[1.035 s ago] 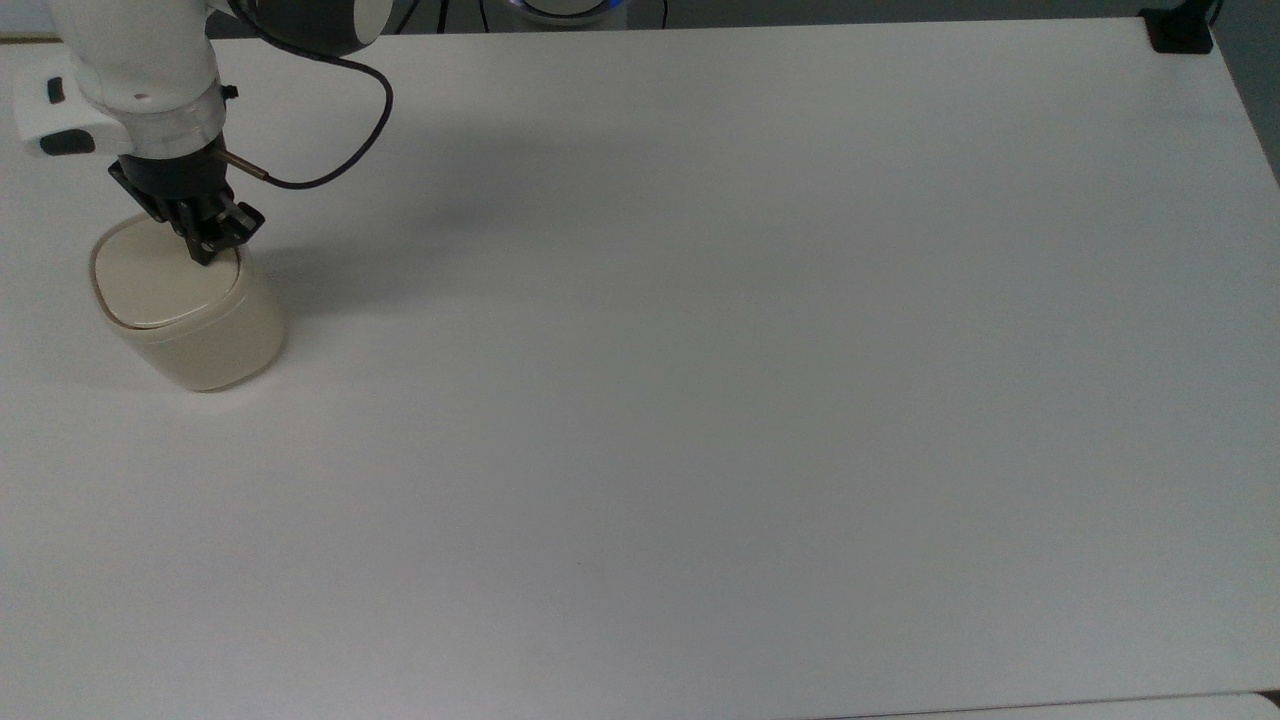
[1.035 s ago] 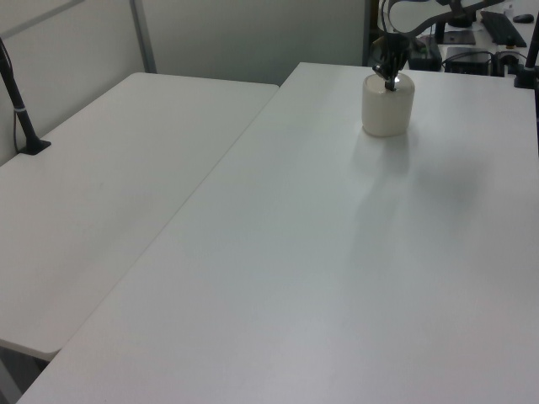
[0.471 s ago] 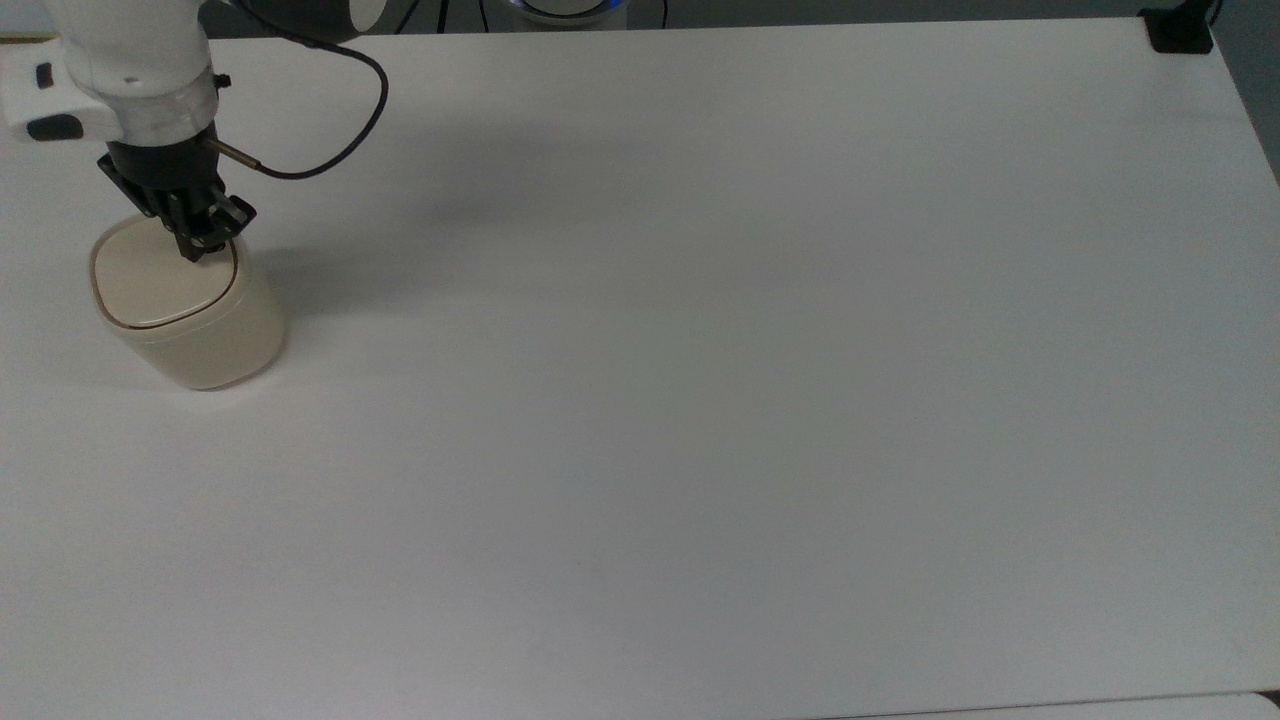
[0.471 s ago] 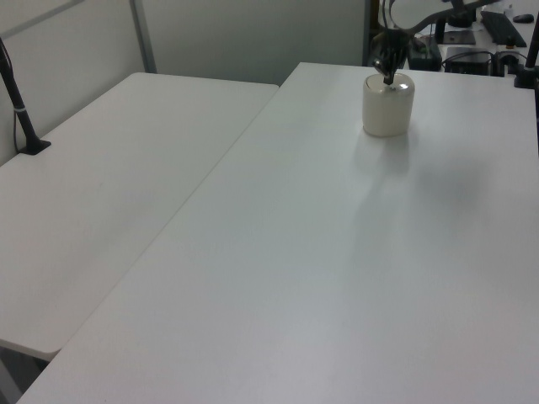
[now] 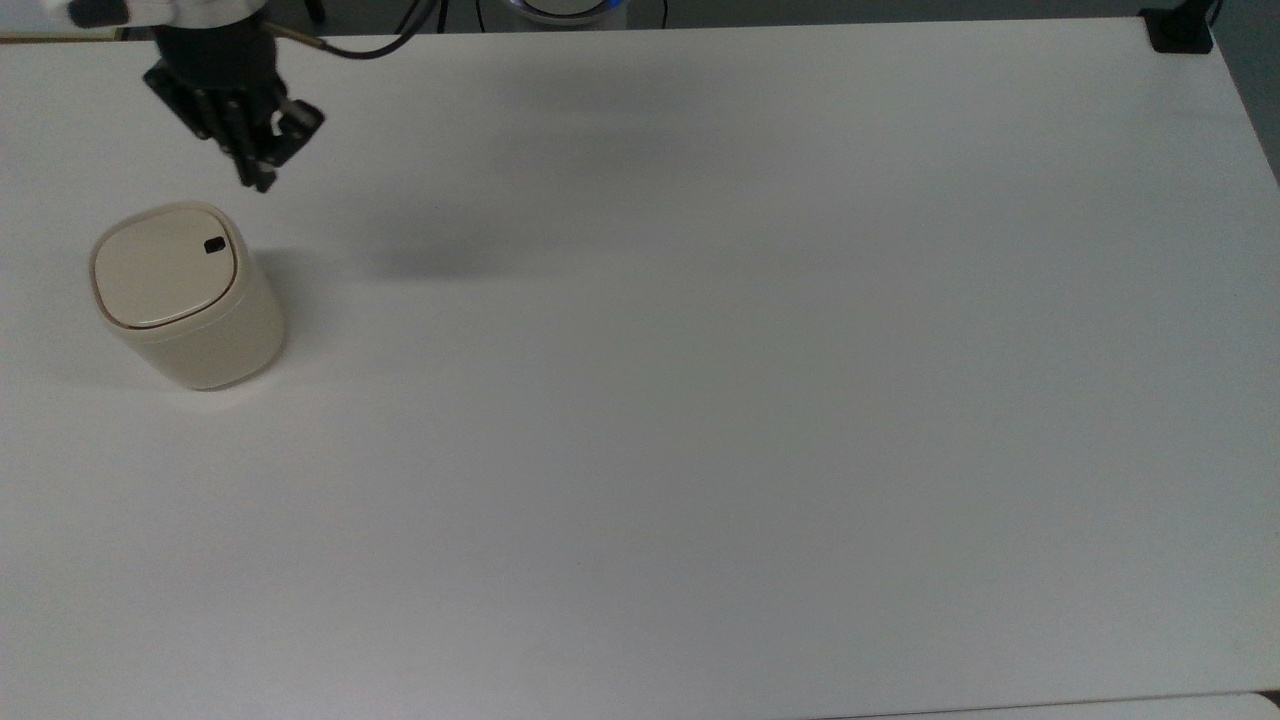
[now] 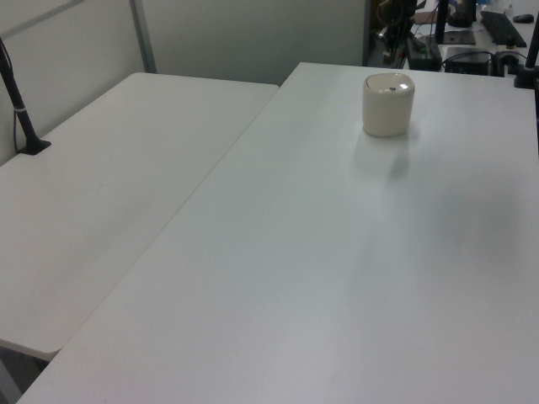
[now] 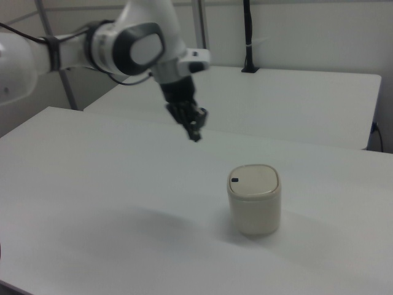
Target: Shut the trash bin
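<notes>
Top view puts the gripper [image 5: 262, 172] — fingers slightly open, holding nothing — up and to the right of the trash bin [image 5: 185, 295], well apart, its lid [image 5: 165, 267] lying flat.

White table [image 5: 760, 400], second white table [image 6: 93, 177] beside it, black clamp post [image 6: 18, 105] at its edge.

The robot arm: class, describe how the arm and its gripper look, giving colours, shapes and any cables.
The arm has rounded glossy white segments with a dark grey band around a joint cap. Its gripper is black and narrow, tapering to slim fingers. A thin black cable loops from the wrist.
</notes>
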`<state>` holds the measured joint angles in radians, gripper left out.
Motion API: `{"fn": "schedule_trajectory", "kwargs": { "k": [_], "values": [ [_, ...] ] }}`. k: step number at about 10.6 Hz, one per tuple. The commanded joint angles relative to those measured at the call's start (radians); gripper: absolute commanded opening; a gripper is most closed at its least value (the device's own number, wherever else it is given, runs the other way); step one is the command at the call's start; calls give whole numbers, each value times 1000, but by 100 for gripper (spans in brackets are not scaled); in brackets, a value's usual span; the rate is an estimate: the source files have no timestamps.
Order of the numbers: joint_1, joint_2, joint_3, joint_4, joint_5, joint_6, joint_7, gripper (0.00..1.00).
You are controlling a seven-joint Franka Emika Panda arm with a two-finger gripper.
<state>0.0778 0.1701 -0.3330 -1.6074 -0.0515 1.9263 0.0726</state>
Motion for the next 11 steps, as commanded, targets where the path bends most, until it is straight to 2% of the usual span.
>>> {"fn": "schedule_trajectory", "kwargs": {
  "k": [1,3,6,9,11],
  "values": [
    [16,-76,144,-35,4,-143,30,100],
    [16,-106,210,-42,22,-193,20,100],
    [16,-141,245,-45,27,-245,-49,100],
    [7,-136,250,-60,85,-231,-63,100],
    [5,-138,243,-57,87,-231,-62,100]
  ]
}}
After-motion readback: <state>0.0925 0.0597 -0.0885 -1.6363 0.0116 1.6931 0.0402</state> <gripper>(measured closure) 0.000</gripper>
